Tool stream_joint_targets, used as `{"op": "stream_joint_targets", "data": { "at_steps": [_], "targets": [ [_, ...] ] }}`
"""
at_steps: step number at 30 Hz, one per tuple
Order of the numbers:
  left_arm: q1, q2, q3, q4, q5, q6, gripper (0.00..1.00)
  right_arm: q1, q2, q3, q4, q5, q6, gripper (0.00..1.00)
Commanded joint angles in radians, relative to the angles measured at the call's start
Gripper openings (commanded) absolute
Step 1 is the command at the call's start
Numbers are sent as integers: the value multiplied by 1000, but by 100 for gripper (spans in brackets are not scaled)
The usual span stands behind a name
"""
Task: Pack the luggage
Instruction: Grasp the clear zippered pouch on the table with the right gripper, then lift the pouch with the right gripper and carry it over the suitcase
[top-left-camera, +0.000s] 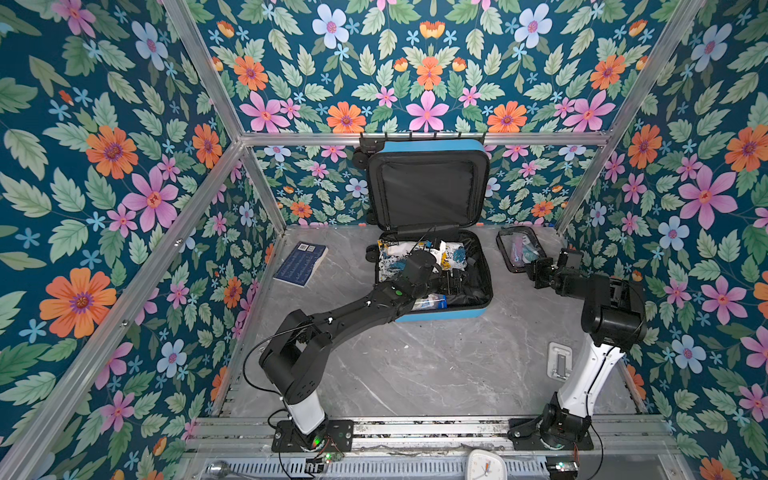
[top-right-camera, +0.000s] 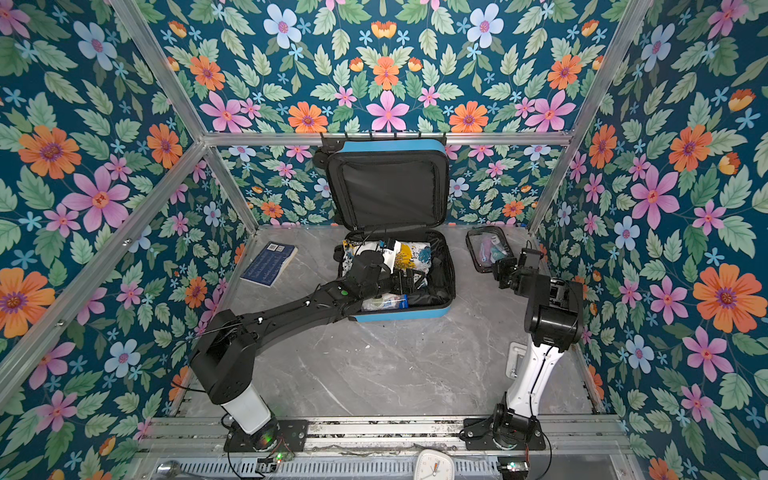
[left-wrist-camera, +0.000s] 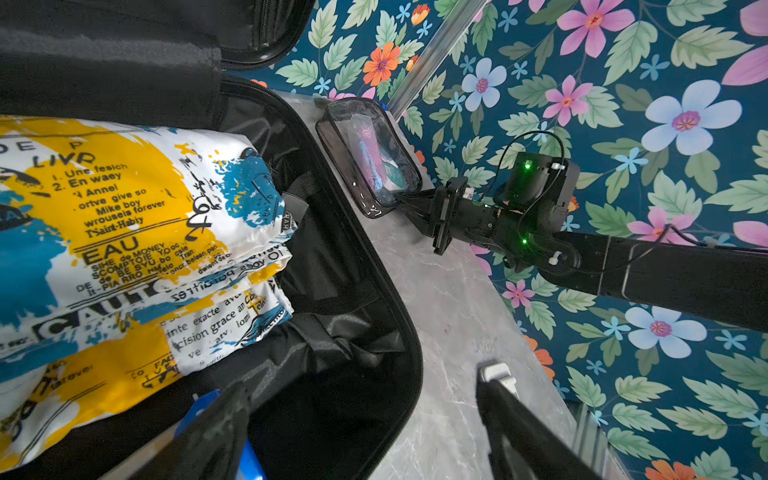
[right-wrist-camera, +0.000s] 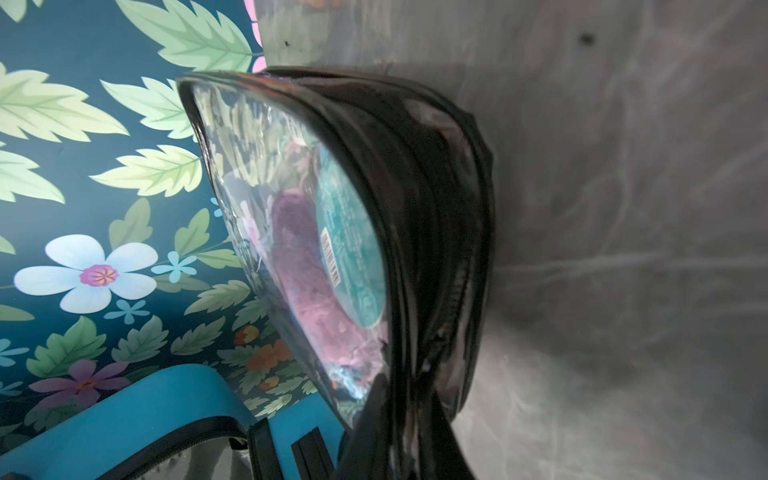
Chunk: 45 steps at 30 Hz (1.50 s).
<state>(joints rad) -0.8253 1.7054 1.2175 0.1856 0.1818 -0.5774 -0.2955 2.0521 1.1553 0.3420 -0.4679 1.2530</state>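
The luggage lies open at the back centre of the bench in both top views, with its bright-blue lower shell flat on the surface. Its lid stands upright against the flowered rear wall, and the black lining faces forward. Inside the lower shell a folded printed cloth in white, yellow and blue with black lettering fills the rear part. A clear packet with blue contents lies at the near edge, partly under the left arm. The left gripper is inside the shell, near its middle and beside the cloth. In the left wrist view its fingers are spread wide and hold nothing. A clear pouch with black trim lies to the right of the luggage, apart from it and close to the rear right corner post. It holds pink and teal items. The right gripper is at the near end of this pouch. In the right wrist view its fingers pinch that end from both faces. The frames do not show whether the pinched end is off the bench. A dark-blue book lies flat on the bench to the left of the luggage, well apart from it and near the left wall. A small metal plate sits on the bench beside the right arm's white lower link.
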Motion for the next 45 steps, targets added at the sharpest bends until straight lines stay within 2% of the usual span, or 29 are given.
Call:
{"op": "stream_joint_targets", "data": {
  "at_steps": [1,7,17,26,36,39,45],
  "targets": [
    [0,-13,-5,28,-15,-4,88,-1,-18,-8,31,14,-16,8],
    [2,-21,4,6,-18,6,88,-5,-123,-28,-57,-12,-125,0],
    [9,16,112,-106,31,71,87,-21,-377,-157,-237,-73,-291,0],
    [29,48,123,-74,122,30,85,-22,-674,-223,-397,-55,-406,0],
    [46,73,98,-4,203,-44,84,-18,-829,-209,-481,-80,-419,0],
    [63,66,73,26,224,-71,84,13,-850,-181,-495,-80,-422,0],
    [119,22,9,80,237,-119,83,162,-861,-36,-567,-25,-472,0]
  ]
}}
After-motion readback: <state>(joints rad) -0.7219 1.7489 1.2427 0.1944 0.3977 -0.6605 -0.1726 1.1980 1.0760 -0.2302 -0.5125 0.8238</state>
